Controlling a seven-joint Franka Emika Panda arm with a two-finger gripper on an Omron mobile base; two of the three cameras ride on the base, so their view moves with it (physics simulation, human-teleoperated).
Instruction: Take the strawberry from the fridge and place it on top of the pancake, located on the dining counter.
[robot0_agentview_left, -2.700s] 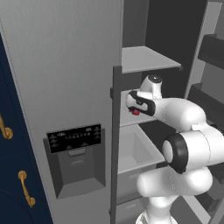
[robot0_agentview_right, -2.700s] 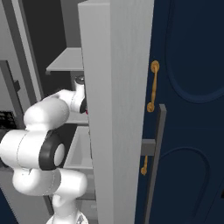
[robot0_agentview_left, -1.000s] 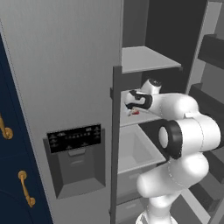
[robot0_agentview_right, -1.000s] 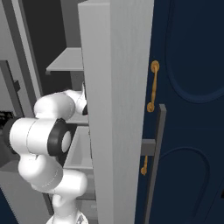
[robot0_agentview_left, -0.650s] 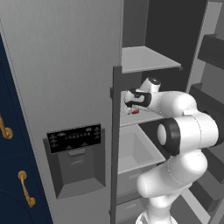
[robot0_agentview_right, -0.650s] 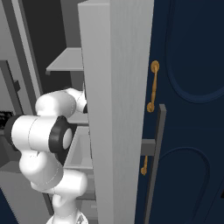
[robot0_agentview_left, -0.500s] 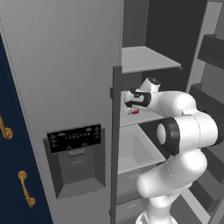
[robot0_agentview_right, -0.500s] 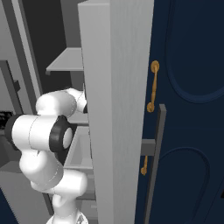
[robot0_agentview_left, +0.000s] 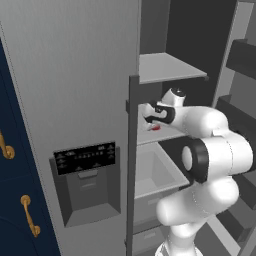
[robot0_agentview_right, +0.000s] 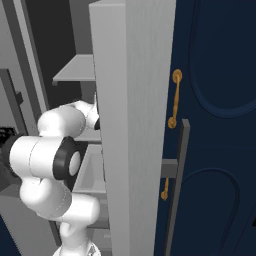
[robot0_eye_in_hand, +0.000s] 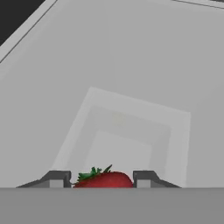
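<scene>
Pale grey shelves fill the open fridge (robot0_agentview_left: 95, 75), and the arm reaches in over the middle shelf (robot0_agentview_left: 165, 134), above a drawer bin (robot0_agentview_left: 155, 172). From the hand view the claw (robot0_eye_in_hand: 103, 179) has its two dark tips close on either side of the strawberry (robot0_eye_in_hand: 105, 178), red with a green leafy top. Looks like they're pinching it, though I can't tell for sure they're touching. From the left base view the strawberry (robot0_agentview_left: 155, 127) sits on that shelf, right under the claw (robot0_agentview_left: 150, 116).
</scene>
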